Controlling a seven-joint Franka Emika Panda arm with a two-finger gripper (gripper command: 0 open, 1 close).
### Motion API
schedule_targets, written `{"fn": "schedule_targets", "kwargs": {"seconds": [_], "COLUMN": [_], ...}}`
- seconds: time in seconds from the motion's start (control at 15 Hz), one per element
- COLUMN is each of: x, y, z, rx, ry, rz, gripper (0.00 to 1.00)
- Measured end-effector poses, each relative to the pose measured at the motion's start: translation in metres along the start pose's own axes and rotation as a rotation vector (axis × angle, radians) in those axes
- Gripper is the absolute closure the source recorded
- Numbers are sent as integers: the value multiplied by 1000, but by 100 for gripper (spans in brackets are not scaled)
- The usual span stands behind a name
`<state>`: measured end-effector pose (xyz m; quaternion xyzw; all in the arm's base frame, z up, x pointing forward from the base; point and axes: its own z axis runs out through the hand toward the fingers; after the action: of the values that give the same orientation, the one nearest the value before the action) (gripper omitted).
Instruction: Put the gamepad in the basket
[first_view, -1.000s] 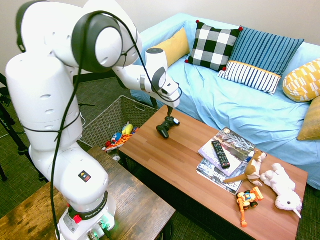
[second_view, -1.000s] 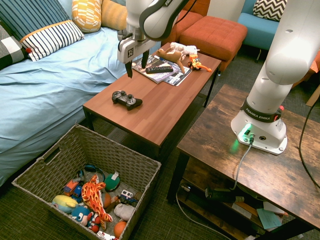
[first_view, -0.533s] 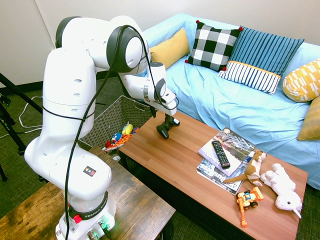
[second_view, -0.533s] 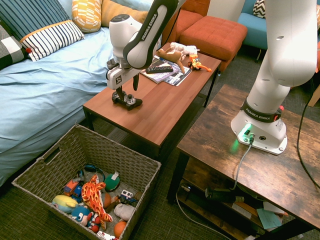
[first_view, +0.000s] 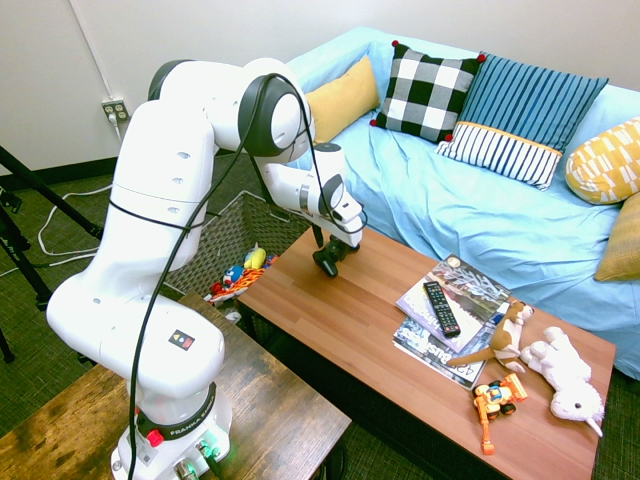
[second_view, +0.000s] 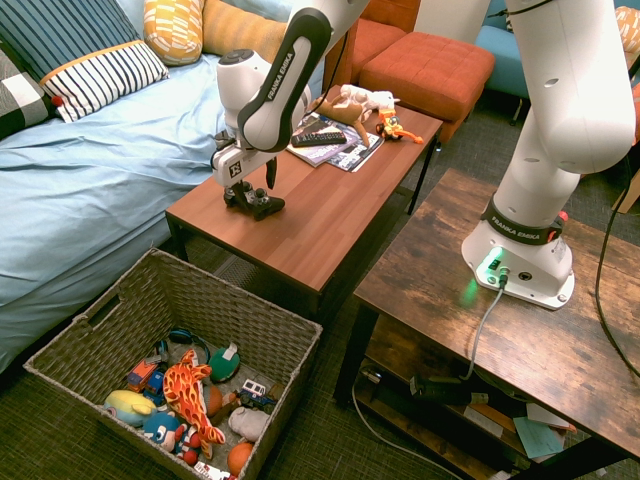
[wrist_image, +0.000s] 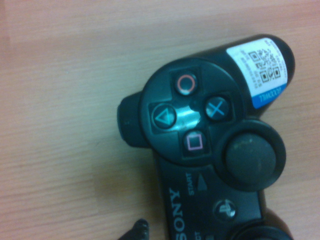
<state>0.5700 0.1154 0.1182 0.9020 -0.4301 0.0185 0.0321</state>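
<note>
Wood coffee table (first_view: 420, 330) sitting by a blue-draped couch (first_view: 440, 180), robot claw (second_view: 256, 180) hovering right down at the gamepad.

So the black gamepad (second_view: 254, 204) is lying on the table near the end closest to the wicker basket (second_view: 180, 360), and the claw is hanging over it with its 2 fingers standing open. The wrist view is showing a white QR sticker (wrist_image: 262, 70) on 1 handle (plus the 4 face buttons, nice and readable). The basket is sitting on the floor, holding a pile of toys (second_view: 190, 400), including an orange flame-patterned one. Farther along the table, a TV remote (first_view: 441, 309) is resting on some magazines (first_view: 455, 350), and 2 plush toys (first_view: 545, 360) are lying near an orange toy vehicle (first_view: 495, 400).
</note>
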Motion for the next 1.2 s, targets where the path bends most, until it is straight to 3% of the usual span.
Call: {"fn": "schedule_targets", "kwargs": {"seconds": [0.13, 0.2, 1.2], "x": [6, 7, 6], "y": [-2, -3, -2], "z": [6, 9, 21], "rx": [0, -1, -9], "ry": [-3, -5, -28], "rz": [6, 7, -4], "gripper": [0, 100, 100]}}
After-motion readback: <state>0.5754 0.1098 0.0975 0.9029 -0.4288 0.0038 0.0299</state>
